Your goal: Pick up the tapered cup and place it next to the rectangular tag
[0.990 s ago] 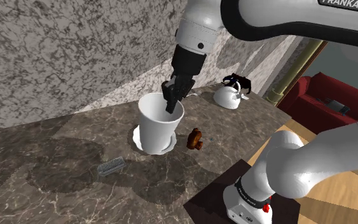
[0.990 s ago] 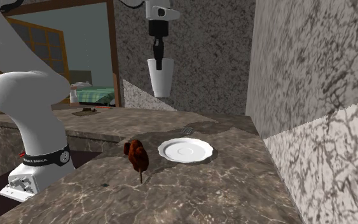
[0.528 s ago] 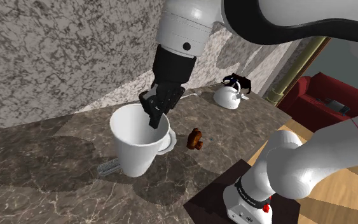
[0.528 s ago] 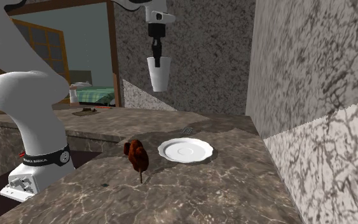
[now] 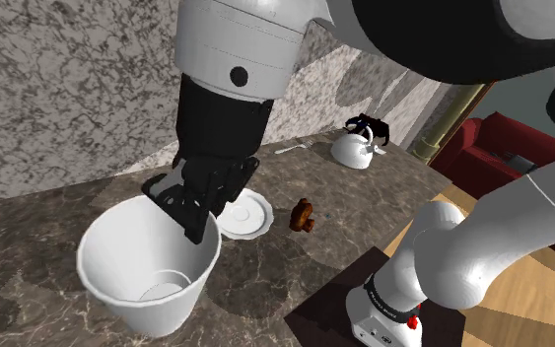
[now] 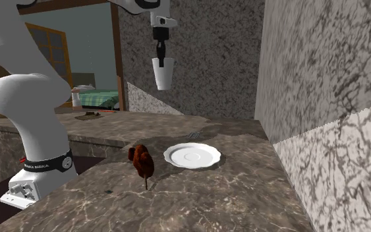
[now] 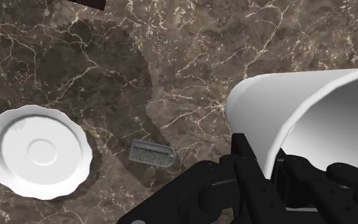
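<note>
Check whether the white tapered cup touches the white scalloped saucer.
Apart. The second exterior view shows the white tapered cup hanging from the black tool, with a wide gap down to the white scalloped saucer.

A home is indicated: a dark marble counter (image 5: 29, 212) is set with a kettle (image 5: 354, 151) and saucer (image 5: 250, 217), and a red sofa (image 5: 487, 148) is seen beyond.
</note>
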